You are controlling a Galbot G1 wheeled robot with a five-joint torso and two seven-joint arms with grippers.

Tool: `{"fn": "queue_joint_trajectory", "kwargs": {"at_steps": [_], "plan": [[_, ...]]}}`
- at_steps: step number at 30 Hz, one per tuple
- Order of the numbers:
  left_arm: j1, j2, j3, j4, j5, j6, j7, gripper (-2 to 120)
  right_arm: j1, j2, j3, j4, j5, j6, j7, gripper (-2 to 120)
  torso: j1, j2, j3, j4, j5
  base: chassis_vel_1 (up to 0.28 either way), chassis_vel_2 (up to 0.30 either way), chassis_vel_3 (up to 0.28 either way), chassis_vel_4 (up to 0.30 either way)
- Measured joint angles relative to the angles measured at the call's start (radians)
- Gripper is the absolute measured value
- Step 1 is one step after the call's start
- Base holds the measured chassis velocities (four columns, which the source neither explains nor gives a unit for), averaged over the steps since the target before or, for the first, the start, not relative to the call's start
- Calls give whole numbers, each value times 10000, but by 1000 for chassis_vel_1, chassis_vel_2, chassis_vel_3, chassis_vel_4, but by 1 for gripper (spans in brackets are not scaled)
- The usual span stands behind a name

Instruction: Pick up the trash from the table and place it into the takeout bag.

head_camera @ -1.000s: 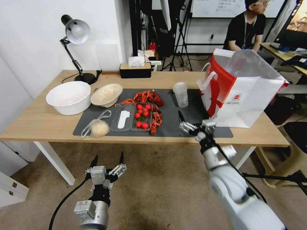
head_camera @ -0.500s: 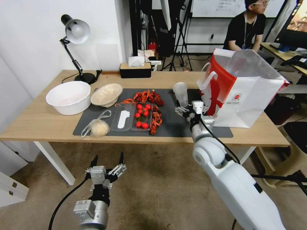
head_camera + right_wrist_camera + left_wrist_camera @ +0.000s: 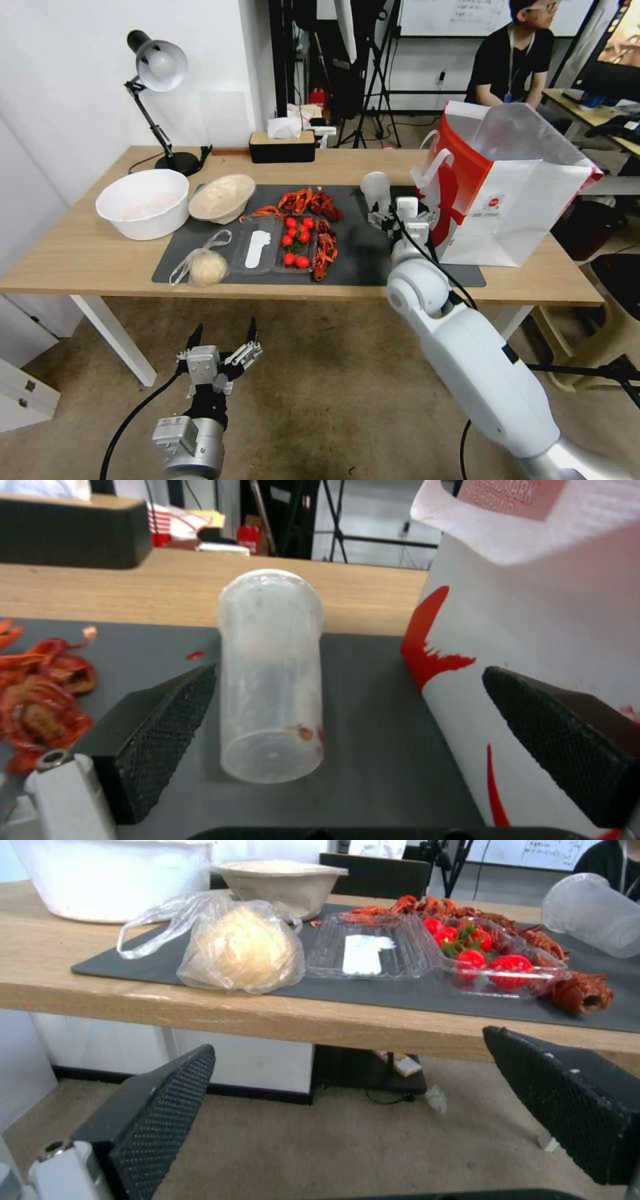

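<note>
Trash for you right now is the clear plastic cup (image 3: 271, 675), lying on its side on the dark grey mat (image 3: 373, 720), between your right gripper (image 3: 373, 740) fingers (image 3: 160, 735), which are spread wide and not touching it. Just beyond the far finger stands the takeout bag (image 3: 513, 187). Your left gripper (image 3: 223, 341) hangs in front of the table (image 3: 80, 253), fingers spread.
</note>
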Motion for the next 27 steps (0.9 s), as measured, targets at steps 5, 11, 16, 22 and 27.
{"fn": "queue_joint_trajectory", "kwargs": {"at_steps": [5,11,16,22,27], "plan": [[2,17,-28,-3,-130,6,-7,100,758,54,-121,-494,510,-846,346,100,0,0,0,1,-1,0,0,0,0],[-10,32,-75,-7,-158,15,-10,100,1416,86,-222,-1024,839,-1466,500,100,0,0,0,1,-1,0,0,0,0],[-13,32,-75,-21,-159,25,-11,100,1805,162,-273,-1459,1028,-1796,677,100,-2,0,-1,1,0,0,0,0,0],[-6,37,-97,-29,-159,26,-13,100,2002,184,-307,-1692,1156,-1907,691,100,-2,0,-1,1,0,0,0,0,0],[-7,37,-90,-29,-160,27,-14,100,2129,197,-334,-1888,1294,-2040,696,100,-2,0,0,0,0,0,0,0,0]]}}
